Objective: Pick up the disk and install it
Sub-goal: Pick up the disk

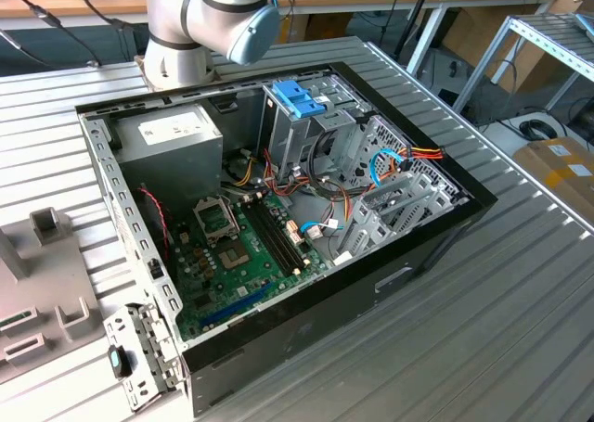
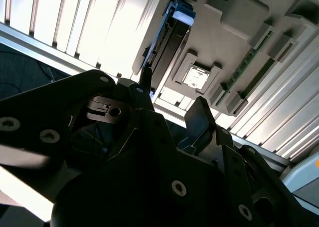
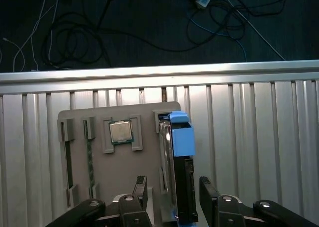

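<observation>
Two black fingers of the tool stand spread, one on each side of the disk, with a gap showing on one side and nothing pinched. In the second wrist view the tool is likewise apart, with the disk beyond its tips.

The disk stands on edge in a slot of the grey holder, its blue carrier end farthest from the tool. The holder also carries a processor chip in a square recess and memory sticks in narrow slots.

The holder lies on the ribbed metal tabletop. Past the tabletop's edge are dark floor and cables.

In the exterior view, the holder sits near, on the exterior view's left of the open computer case. The arm rises on the far side.
</observation>
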### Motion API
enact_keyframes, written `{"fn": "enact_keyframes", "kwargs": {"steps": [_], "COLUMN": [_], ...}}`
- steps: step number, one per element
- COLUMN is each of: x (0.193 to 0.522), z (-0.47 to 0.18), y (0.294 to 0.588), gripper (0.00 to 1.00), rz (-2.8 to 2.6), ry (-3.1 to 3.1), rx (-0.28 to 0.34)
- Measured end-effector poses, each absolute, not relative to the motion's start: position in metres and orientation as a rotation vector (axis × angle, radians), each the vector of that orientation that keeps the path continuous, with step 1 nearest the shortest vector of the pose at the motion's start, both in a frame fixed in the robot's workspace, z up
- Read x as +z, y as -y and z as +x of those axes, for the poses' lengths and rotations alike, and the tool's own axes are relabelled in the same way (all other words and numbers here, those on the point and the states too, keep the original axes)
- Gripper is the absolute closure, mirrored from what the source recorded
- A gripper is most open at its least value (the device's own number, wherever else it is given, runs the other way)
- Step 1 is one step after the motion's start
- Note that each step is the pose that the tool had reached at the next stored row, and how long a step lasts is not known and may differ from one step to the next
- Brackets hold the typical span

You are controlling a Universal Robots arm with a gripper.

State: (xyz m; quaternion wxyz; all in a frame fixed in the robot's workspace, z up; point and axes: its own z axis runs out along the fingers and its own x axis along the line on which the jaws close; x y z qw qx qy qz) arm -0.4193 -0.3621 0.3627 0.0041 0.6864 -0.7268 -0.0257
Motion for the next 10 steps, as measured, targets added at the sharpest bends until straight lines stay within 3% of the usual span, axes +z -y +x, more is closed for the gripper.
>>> {"fn": "enact_keyframes", "kwargs": {"steps": [10], "x": [0.3583], "z": [-0.4197], "y": [0.3615], "gripper": [0.46], "rz": [2.151], "ry": [2.277], "rx": [-0.081]}}
